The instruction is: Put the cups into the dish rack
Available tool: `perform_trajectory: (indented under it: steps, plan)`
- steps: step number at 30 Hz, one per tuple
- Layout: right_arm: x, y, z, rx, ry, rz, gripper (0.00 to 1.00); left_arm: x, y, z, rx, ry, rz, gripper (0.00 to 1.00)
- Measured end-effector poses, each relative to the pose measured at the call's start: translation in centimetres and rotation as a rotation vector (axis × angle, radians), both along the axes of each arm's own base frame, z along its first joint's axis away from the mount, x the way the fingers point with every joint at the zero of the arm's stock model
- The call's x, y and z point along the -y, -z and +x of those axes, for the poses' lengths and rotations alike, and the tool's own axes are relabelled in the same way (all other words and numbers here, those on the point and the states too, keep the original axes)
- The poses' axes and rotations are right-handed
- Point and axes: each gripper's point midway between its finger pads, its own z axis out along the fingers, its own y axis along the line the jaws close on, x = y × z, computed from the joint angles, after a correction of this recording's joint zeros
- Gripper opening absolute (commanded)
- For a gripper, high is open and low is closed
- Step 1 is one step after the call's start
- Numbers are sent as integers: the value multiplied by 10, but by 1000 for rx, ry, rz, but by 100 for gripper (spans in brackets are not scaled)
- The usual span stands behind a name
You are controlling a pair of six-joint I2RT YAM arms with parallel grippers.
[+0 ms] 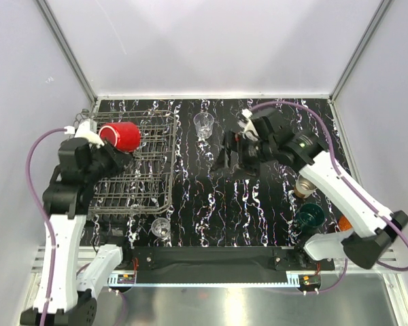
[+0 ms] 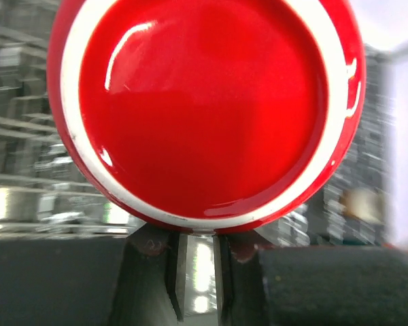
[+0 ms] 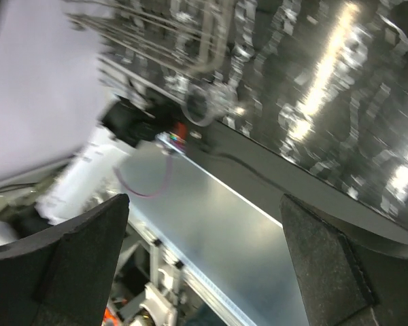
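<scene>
My left gripper (image 1: 115,151) is shut on the rim of the red cup (image 1: 120,136) and holds it on its side over the far left part of the dish rack (image 1: 153,178). In the left wrist view the red cup (image 2: 204,109) fills the frame, its rim pinched between my fingers (image 2: 173,272). My right gripper (image 1: 228,159) hangs open and empty over the middle of the table; its pads (image 3: 75,258) stand wide apart. One clear cup (image 1: 204,125) stands at the back centre. Another clear cup (image 1: 160,228) (image 3: 198,105) stands by the rack's near right corner.
A cream cup (image 1: 304,187) and a dark green cup (image 1: 311,216) stand at the right beside the right arm, with an orange cup (image 1: 345,223) partly hidden behind that arm. The rack's wires (image 3: 156,34) show blurred in the right wrist view.
</scene>
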Motion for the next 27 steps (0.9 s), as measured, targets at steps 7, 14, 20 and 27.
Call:
perform_trajectory:
  steps: [7, 14, 20, 27]
  plan:
    - [48, 19, -36, 20, -8, -127, 99, -47, 68, 62, -194, -170, 228, 0]
    - [60, 30, -40, 36, -2, -177, 100, -83, 122, 140, -330, -193, 418, 0]
    - [65, 21, -25, 102, 8, -233, 100, -123, 134, 186, -330, -252, 499, 0]
    - [69, 0, 20, 206, 38, -304, 100, -170, 150, 187, -377, -356, 503, 0]
